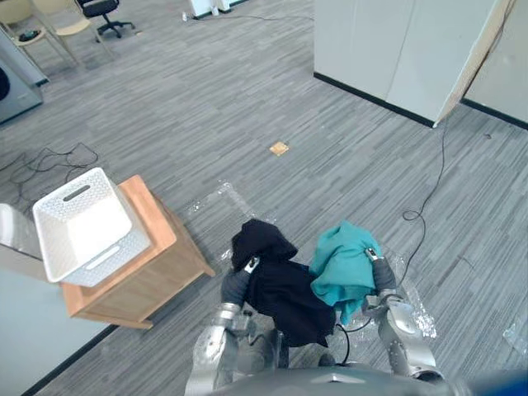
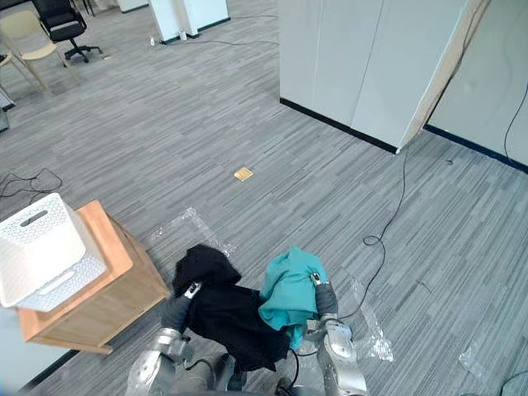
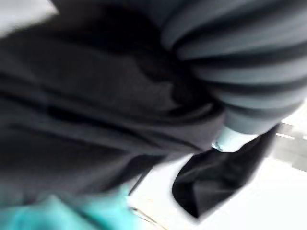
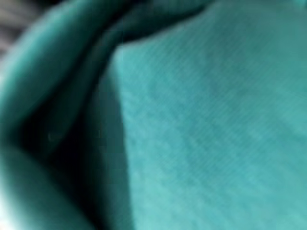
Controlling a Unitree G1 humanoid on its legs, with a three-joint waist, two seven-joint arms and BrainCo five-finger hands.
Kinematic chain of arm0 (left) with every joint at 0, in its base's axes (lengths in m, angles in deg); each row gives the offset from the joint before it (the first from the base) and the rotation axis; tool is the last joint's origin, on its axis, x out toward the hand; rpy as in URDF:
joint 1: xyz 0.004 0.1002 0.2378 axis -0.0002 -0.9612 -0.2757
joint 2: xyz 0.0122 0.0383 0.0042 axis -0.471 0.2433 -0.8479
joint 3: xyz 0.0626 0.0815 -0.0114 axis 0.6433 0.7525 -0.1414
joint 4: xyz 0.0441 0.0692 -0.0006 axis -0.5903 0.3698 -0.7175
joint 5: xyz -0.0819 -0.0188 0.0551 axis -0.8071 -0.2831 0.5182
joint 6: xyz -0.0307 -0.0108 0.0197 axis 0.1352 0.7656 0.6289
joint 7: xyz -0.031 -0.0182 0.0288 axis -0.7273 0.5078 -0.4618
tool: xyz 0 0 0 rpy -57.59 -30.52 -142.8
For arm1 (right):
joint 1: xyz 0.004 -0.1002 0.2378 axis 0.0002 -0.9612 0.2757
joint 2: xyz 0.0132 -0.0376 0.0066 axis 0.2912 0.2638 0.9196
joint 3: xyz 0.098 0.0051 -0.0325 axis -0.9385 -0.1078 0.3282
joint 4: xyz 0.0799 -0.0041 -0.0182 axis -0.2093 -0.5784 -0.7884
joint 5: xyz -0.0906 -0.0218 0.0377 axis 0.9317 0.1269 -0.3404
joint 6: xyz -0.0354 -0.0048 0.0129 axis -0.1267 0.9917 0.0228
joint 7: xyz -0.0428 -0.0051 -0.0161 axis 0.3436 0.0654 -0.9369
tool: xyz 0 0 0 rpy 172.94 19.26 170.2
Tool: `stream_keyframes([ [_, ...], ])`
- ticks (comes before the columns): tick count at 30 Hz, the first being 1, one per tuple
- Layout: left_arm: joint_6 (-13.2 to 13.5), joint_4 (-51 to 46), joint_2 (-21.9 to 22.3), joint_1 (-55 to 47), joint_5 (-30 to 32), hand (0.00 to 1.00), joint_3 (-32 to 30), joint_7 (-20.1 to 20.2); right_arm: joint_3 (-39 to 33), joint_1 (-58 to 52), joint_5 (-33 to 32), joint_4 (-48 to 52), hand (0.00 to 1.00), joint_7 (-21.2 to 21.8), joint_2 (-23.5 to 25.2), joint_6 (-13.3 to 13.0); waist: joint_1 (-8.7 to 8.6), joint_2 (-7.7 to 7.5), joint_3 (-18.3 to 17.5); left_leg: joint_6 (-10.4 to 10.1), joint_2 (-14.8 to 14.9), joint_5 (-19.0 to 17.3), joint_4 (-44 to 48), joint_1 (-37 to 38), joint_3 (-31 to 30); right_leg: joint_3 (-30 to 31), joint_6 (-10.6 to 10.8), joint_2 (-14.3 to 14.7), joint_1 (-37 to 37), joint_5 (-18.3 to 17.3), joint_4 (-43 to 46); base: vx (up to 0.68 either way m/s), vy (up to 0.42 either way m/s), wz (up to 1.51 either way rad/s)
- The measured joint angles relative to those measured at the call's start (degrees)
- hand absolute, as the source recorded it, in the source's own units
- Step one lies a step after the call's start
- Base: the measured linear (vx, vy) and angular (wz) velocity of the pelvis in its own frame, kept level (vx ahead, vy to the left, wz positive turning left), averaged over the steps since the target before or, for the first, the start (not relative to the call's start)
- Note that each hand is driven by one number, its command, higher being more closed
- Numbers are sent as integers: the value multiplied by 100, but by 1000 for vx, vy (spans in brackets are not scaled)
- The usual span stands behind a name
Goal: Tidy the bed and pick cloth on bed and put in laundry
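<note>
A black cloth (image 1: 280, 293) hangs bunched over my left hand (image 1: 238, 285), close in front of my body and above the floor. Beside it a teal cloth (image 1: 346, 260) is draped over my right hand (image 1: 380, 271). The two cloths touch in the middle. Both hands are closed on fabric, with their silver fingertips and dark ribbed covers (image 3: 249, 57) showing. The left wrist view is close on the black cloth (image 3: 96, 96), the right wrist view on the teal cloth (image 4: 201, 120). The white laundry basket (image 1: 115, 252) stands empty on a low wooden table (image 1: 165, 247) to my left.
A tall white cabinet (image 1: 396, 49) stands ahead on the right. Black cables (image 1: 431, 194) trail over the grey carpet. A small tan square (image 1: 279, 148) lies on the floor ahead. Clear plastic sheet (image 1: 214, 198) lies on the floor by the table. Chairs (image 1: 107, 12) stand far back left.
</note>
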Motion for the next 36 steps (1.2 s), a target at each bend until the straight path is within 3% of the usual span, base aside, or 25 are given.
stream_keyframes([
  [1,213,5,-26,-134,75,100,177,-83,0,-95,-2,79,100,22,79,-89,101,-163,-67,116,-90,-246,-30,94,74,92,198,-151,-173,-245,443,522,170,-27],
  [2,300,95,-42,-47,107,100,322,-168,-3,-86,-2,19,100,25,92,-101,119,-154,-61,244,-112,-478,54,217,76,122,403,-279,-599,-417,1625,509,181,-12],
  [3,338,124,-76,12,107,100,377,-220,7,-83,-2,-22,100,30,100,-101,112,-149,-59,238,-127,-555,100,332,64,132,424,-368,-884,-422,2434,393,184,7],
  [4,453,114,-185,110,105,100,417,-285,64,-89,-6,-40,100,43,97,-101,98,-240,-17,309,-253,-761,72,667,57,116,574,-686,-1514,-115,4223,420,180,19],
  [5,501,109,-250,179,103,100,405,-341,128,-128,-5,-44,100,120,132,-100,22,-304,33,424,-418,-945,62,1043,-17,116,488,-956,-1969,119,5498,445,154,28],
  [7,486,66,-373,277,91,100,397,-585,204,-256,-6,-19,100,268,155,-87,-214,-266,19,532,-468,-1164,22,1521,-341,113,361,-1102,-2258,37,5975,487,78,75],
  [9,447,-147,-425,400,40,100,392,-785,225,-369,-4,98,100,390,195,-71,-309,-287,-26,551,-445,-1233,-209,1847,-665,100,421,-1123,-2706,-114,5723,608,-3,92],
  [11,340,-346,-405,552,27,100,405,-924,224,-398,-3,258,100,493,213,4,-392,-239,-5,525,-324,-1336,-317,2016,-1074,-3,427,-1106,-3027,-224,4912,502,-76,99],
  [12,259,-370,-370,645,17,100,399,-962,234,-405,-5,302,100,537,221,4,-430,-143,16,497,-153,-1411,-316,2116,-1315,-61,429,-991,-3043,-185,3996,449,-131,103],
  [14,199,-359,-366,698,4,100,385,-972,321,-421,-8,323,100,607,236,4,-452,-73,-35,402,70,-1505,-234,2192,-1643,92,438,-736,-2964,349,2310,634,-236,106],
  [15,200,-358,-355,699,-3,100,342,-956,346,-488,-12,446,100,634,280,3,-492,-143,-74,182,139,-1662,-53,2207,-1821,372,488,-657,-2765,989,1205,726,-328,109],
  [16,188,-180,-254,737,-75,100,223,-942,355,-493,-17,498,100,662,256,5,-491,25,-76,-8,347,-1872,117,2302,-1935,299,221,-504,-2546,1611,1066,725,-319,98],
  [17,161,-138,-121,740,-146,100,109,-945,297,-387,-16,485,100,687,211,9,-398,152,-74,-110,522,-1707,250,2272,-1910,175,86,-456,-2533,1286,1377,573,-265,62],
  [21,168,-154,-31,578,-413,100,-180,-941,276,-296,-9,517,100,858,176,58,-370,37,-133,-182,458,-817,829,2324,-1933,-312,-38,-733,-2146,309,2200,446,-240,78],
  [23,208,-345,123,298,-656,100,-505,-805,320,-273,-3,636,100,1005,64,202,-315,139,-66,-846,669,-150,3503,1112,-1782,-861,-74,-511,-1082,90,1400,471,-267,111],
  [24,210,-459,126,200,-701,100,-540,-742,313,-264,0,664,100,1031,34,231,-302,195,-58,-852,760,-201,4125,777,-1628,-997,-82,-433,-818,86,1228,477,-243,91],
  [25,211,-622,98,39,-765,100,-600,-626,304,-247,2,625,100,1050,-15,259,-154,197,-28,-795,945,-428,4843,221,-1159,-1275,-85,-383,-375,86,915,383,-227,65],
  [27,207,-630,84,-126,-865,100,-734,-507,182,-168,138,445,100,1119,-72,296,19,92,-16,-678,1102,-760,4659,-258,-318,-1579,-69,-419,144,88,454,330,-172,58],
  [28,188,-651,86,-185,-944,100,-798,-475,53,-125,246,381,100,1143,-85,338,44,132,-33,-697,1080,-780,3942,-405,187,-1802,23,-424,410,86,210,327,-62,86],
  [30,80,-823,126,-253,-996,100,-826,-411,12,-188,353,328,100,1144,-246,367,-38,267,-123,-622,867,-373,2386,-428,985,-2241,212,-405,660,16,68,385,-21,122],
  [31,113,-889,98,-245,129,100,-851,-1039,-9,-270,386,231,100,1139,-285,415,-53,227,-217,-51,674,-340,1655,-311,1541,-2519,350,-426,794,-53,79,364,-12,141],
  [32,113,-889,69,-216,409,100,-843,-1224,-24,-306,392,183,100,1139,-285,456,-92,152,-276,88,504,-302,1225,-189,1686,-2690,397,-492,791,-50,98,432,-30,201],
  [33,12,-912,71,-96,521,100,-834,-1348,-77,-285,395,167,100,1125,-306,505,-118,82,-354,530,225,-71,414,-3,1953,-2899,467,-553,700,-8,181,368,-30,192],
  [34,-663,-1013,75,67,-281,100,-903,-1108,-103,-234,493,77,100,1092,-314,-92,-44,90,-365,820,82,66,-70,60,2126,-2904,518,-535,612,21,324,329,-22,172],
  [36,-985,-395,100,97,-542,100,-1086,-944,-43,-32,595,81,100,1007,-292,-833,-37,119,-361,918,54,127,-545,318,1919,-2716,539,-569,388,-184,1015,276,-37,112],
])
